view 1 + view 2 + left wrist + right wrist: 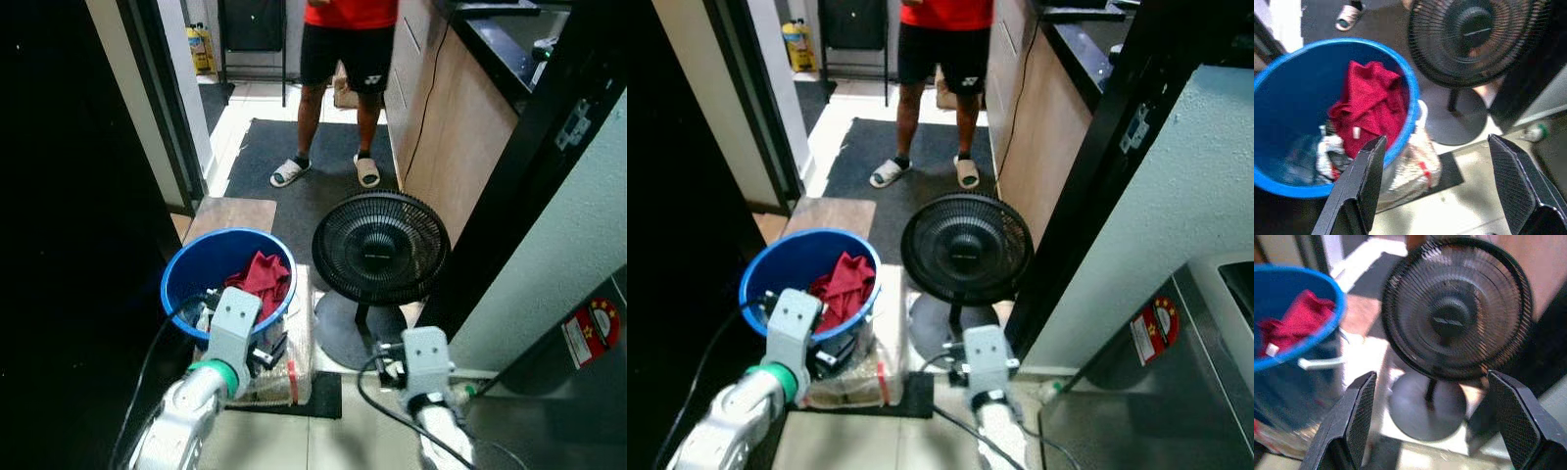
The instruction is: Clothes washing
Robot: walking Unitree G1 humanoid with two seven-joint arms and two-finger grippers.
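Observation:
A blue bucket (180, 270) stands on a bubble-wrapped box at my left, with a red garment (263, 276) draped over other laundry (1327, 152) inside it. My left gripper (1437, 142) hovers open just over the bucket's near rim, and nothing is between its fingers. My right gripper (1431, 376) is open and empty too, held low in front of the black floor fan (380, 247). The grey top of a washing machine (573, 392) with a red round sticker is at the lower right.
A person (338, 59) in a red shirt, black shorts and white slippers stands on a dark mat (284, 166) ahead. Clear plastic wrap covers the box under the bucket. A wooden cabinet (460, 127) and a black door frame line the right. The left is dark.

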